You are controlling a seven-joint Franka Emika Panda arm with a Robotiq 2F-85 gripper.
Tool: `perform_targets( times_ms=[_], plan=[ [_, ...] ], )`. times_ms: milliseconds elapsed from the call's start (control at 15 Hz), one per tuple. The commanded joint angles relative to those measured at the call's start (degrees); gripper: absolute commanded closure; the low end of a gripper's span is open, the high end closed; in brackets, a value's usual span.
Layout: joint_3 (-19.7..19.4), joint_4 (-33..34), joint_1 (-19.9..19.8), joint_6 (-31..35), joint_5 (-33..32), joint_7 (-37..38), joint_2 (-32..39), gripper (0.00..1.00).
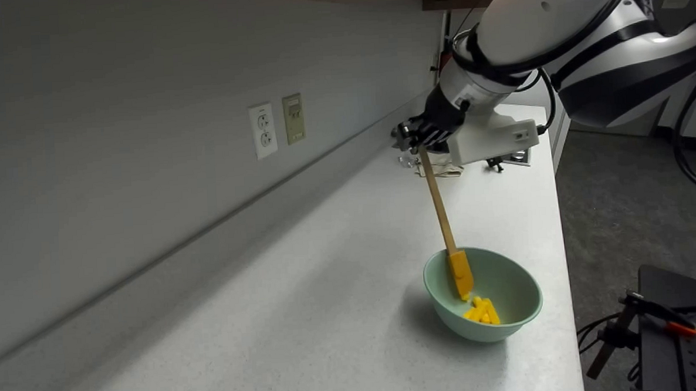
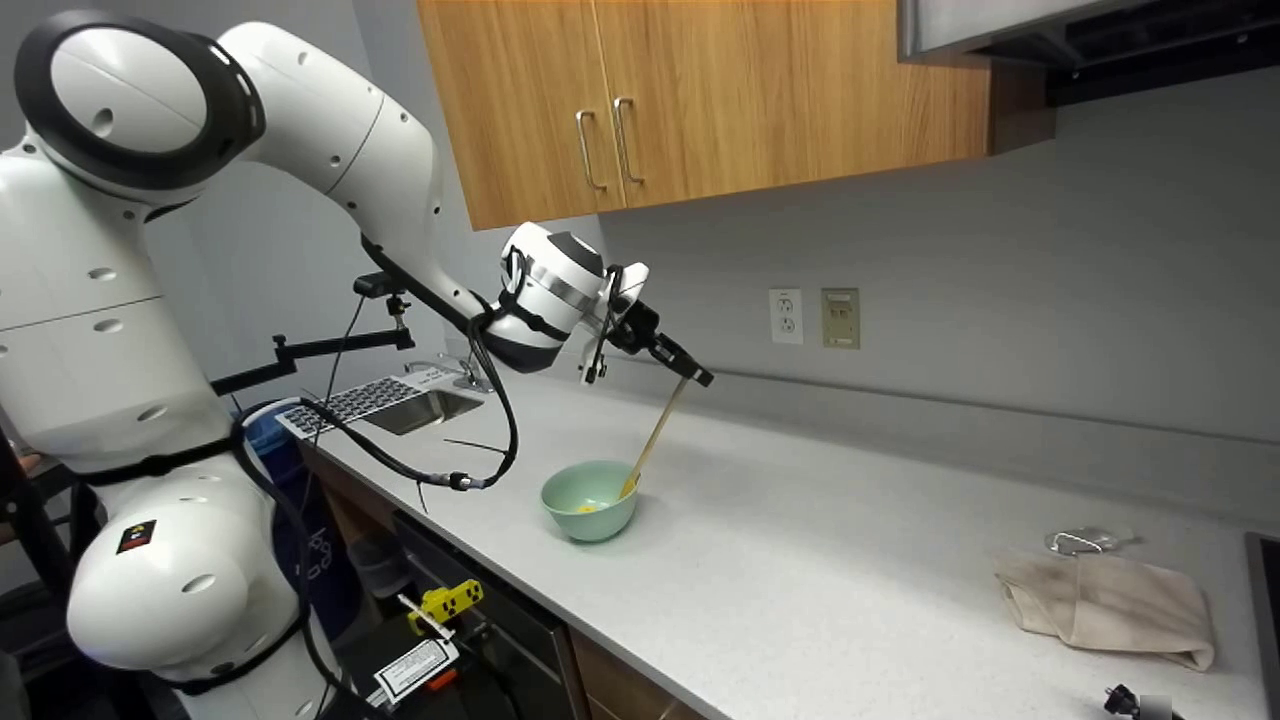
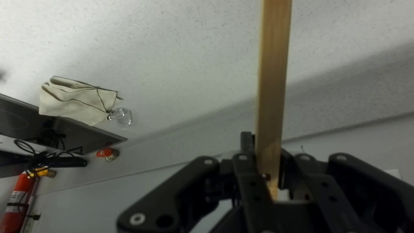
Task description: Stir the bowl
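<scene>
The pale mint-green bowl (image 1: 477, 332) stands upright on the counter near its edge; it also shows in an exterior view (image 2: 596, 527). Several yellow pieces (image 1: 483, 312) lie on its bottom. My gripper (image 1: 414, 138) is above and beyond the bowl, tilted, and also shows in an exterior view (image 2: 693, 374). In the wrist view the gripper (image 3: 267, 152) is shut on the wooden handle (image 3: 274, 71) of a spatula. The spatula (image 1: 438, 200) leans down into the bowl. Its yellow-orange blade (image 1: 460, 271) is inside, against or close to the wall. The bowl is out of the wrist view.
A beige cloth (image 2: 1110, 605) and a clear item (image 2: 1085, 540) lie on the white counter (image 2: 850, 560). A wall with an outlet (image 1: 263, 130) runs along its back. A wooden cabinet (image 2: 740, 90) hangs above. A sink (image 2: 425, 410) is at an end.
</scene>
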Motion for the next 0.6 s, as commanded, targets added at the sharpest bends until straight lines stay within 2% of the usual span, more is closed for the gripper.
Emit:
perform_targets(
  times_ms=[0, 333, 533],
  plan=[
    [0.1, -0.1, 0.2, 3.0, 6.0, -2.8, 1.5, 0.98],
    [0.8, -0.5, 0.1, 6.6, 15.3, -7.8, 3.8, 0.98],
    [0.6, -0.4, -0.1, 5.3, 15.5, -9.1, 3.5, 0.98]
  ],
)
